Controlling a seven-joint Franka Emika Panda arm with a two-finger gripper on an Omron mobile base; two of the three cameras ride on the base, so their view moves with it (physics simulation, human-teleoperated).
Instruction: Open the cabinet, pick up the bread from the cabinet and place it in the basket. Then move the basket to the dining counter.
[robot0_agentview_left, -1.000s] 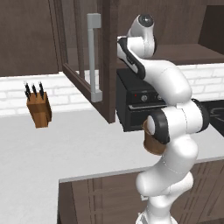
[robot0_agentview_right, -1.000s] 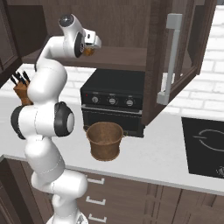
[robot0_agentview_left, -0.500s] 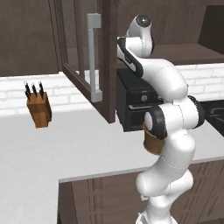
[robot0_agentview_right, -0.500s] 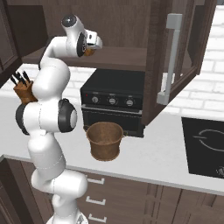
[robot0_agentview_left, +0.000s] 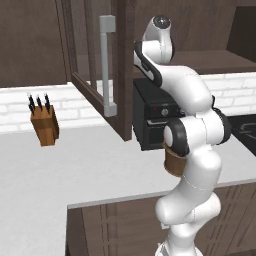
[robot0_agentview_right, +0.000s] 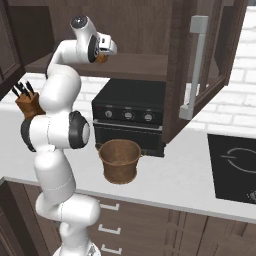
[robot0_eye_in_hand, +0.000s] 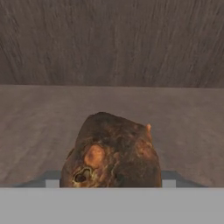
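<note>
The dark brown cabinet stands with its glass door swung open. On its shelf lies the bread, a small brown loaf, also visible as a brown spot at the hand. My gripper reaches into the cabinet, its fingers pressed against both sides of the loaf, which still rests on the shelf. The round brown basket sits on the counter in front of the oven, partly behind my arm in the left base view. The dining counter is out of view.
A black countertop oven stands under the cabinet. The open door with its grey bar handle juts out over the counter. A knife block is at the left by the brick wall. A black cooktop lies at the right.
The fingers have drawn in from wide open onto the sides of the bread. The arm has barely shifted, and the basket and door have not moved.
</note>
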